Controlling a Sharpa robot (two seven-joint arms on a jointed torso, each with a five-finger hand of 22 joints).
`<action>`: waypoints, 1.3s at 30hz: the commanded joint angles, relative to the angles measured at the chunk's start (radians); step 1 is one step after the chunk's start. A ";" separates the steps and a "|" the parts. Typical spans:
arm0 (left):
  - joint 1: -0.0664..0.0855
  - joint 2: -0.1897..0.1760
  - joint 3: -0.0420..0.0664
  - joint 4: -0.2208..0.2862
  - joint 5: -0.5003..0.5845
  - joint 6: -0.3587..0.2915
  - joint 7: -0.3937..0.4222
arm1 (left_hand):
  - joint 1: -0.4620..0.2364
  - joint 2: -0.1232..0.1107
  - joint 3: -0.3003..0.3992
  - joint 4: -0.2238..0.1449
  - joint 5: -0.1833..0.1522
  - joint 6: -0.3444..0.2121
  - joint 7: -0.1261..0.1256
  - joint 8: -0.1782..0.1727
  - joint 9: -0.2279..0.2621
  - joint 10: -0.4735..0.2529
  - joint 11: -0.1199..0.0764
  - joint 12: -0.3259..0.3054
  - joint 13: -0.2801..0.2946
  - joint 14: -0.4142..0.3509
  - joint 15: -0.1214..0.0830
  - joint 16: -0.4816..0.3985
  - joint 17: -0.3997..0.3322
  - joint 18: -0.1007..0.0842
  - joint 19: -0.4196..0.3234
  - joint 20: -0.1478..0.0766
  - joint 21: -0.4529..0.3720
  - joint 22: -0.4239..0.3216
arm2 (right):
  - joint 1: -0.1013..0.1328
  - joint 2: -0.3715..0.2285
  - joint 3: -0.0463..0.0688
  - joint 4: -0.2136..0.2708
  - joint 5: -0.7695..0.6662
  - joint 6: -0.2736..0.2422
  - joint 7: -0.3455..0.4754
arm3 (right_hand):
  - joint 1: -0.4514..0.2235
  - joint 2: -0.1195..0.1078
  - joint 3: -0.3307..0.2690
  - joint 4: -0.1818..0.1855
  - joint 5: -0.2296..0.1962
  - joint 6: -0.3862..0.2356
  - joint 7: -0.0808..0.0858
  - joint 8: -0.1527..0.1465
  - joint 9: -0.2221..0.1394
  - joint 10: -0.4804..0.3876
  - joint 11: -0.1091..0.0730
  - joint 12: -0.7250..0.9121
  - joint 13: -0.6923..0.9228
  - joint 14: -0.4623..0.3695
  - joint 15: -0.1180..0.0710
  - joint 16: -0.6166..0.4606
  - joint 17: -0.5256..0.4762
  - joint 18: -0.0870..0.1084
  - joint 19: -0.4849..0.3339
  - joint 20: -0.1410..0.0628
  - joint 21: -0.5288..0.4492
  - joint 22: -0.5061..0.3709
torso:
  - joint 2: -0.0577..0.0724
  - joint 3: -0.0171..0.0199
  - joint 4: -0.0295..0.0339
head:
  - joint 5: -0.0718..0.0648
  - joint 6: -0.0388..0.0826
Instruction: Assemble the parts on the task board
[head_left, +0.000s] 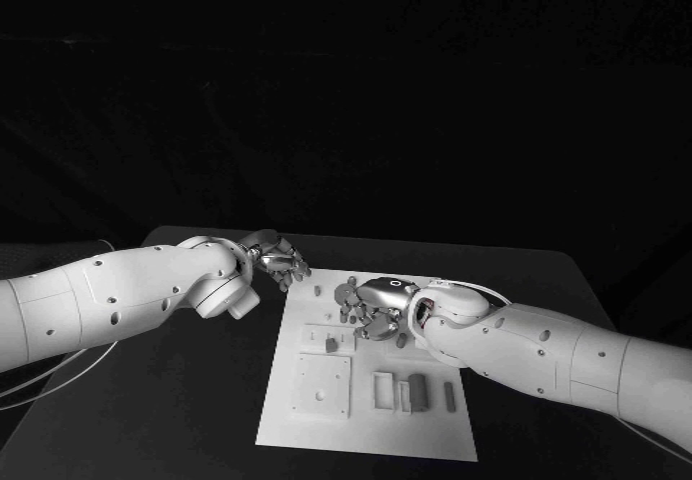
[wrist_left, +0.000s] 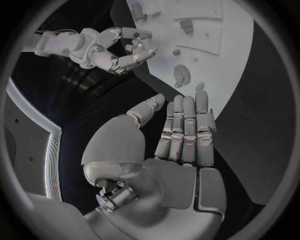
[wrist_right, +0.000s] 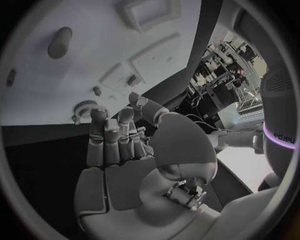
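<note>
Hovering over the task board's (head_left: 433, 440) far end: right hand (head_left: 378, 305), fingers loosely curled, holding nothing, parts (head_left: 418, 392) at its 6 o'clock. Beyond the far-left corner: left hand (head_left: 274, 258), spread, empty.

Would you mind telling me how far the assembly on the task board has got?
Early, by the look of it. Several parts lie or stand on the task board; whether any are seated I cannot tell. Nothing is in hand: the left hand hovers off the board's far corner with its fingers apart, and the right hand hangs over the board's far end, holding nothing. Picking and fitting seem left.
</note>
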 joint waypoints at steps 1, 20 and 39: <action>0.001 0.002 0.001 0.000 0.044 -0.031 0.051 | 0.014 0.000 -0.002 -0.004 0.001 0.007 0.000 0.003 -0.001 0.004 0.001 -0.006 -0.001 0.002 0.008 -0.003 -0.001 0.013 -0.001 0.007 -0.006 -0.001 | -0.009 0.011 -0.001 -0.013 -0.046 0.001 0.032 | 0.011 0.001 -0.006 -0.002 0.006 -0.012 -0.002 -0.006 -0.002 -0.004 -0.008 -0.001 -0.001 0.000 -0.008 -0.001 0.001 0.013 -0.008 0.000 -0.001 0.014 | 0.001 -0.0006 0.0028 | 0.007 0.001; 0.001 0.015 0.001 -0.004 0.087 -0.054 0.058 | 0.018 -0.008 -0.012 -0.003 0.001 0.008 0.001 0.004 -0.006 0.011 -0.001 -0.005 -0.007 0.006 0.009 -0.008 -0.001 0.014 0.003 0.008 -0.012 -0.004 | -0.014 0.061 -0.006 -0.040 -0.063 -0.007 0.024 | 0.025 -0.005 -0.014 -0.001 -0.008 -0.091 -0.013 -0.032 -0.015 -0.004 -0.017 0.002 0.003 -0.002 -0.017 0.003 0.004 0.013 -0.004 -0.002 0.003 0.014 | 0.001 -0.0001 0.0009 | 0.029 -0.006; 0.001 0.030 0.001 -0.004 0.170 -0.066 0.087 | 0.014 -0.007 -0.016 0.001 0.001 0.005 0.003 0.003 -0.008 0.011 0.000 -0.007 -0.011 0.007 0.010 -0.011 -0.001 0.014 0.005 0.009 -0.015 -0.005 | -0.014 0.101 -0.011 -0.073 -0.072 0.071 0.036 | 0.027 0.018 -0.010 -0.001 -0.001 -0.124 -0.036 -0.030 -0.013 -0.021 -0.034 0.000 0.009 -0.016 -0.030 0.000 0.005 0.013 -0.018 0.004 -0.003 0.013 | 0.001 -0.0005 0.0013 | 0.035 -0.012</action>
